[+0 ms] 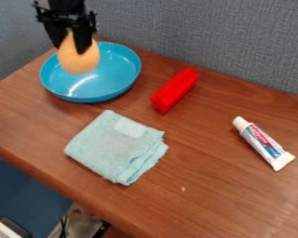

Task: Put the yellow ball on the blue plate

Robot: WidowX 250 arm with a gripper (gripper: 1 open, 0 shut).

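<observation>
At upper left, the fingers (74,35) grip the yellow ball (78,57); releasing too high could bounce it off the blue plate (104,88).

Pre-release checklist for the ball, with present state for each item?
1. Ball gripped by the hand: ok, the fingers are at its top.
2. Ball in line with the blue plate: ok in this view, it appears over the plate's left rear part.
3. Ball resting on the plate: cannot tell, the one view does not show the gap below it.
4. Plate flat on the table: ok, looks level.
5. Red object and folded cloth out of the plate: ok, both lie outside its rim.
6. Ball released: not ok, hand closed on it.
</observation>
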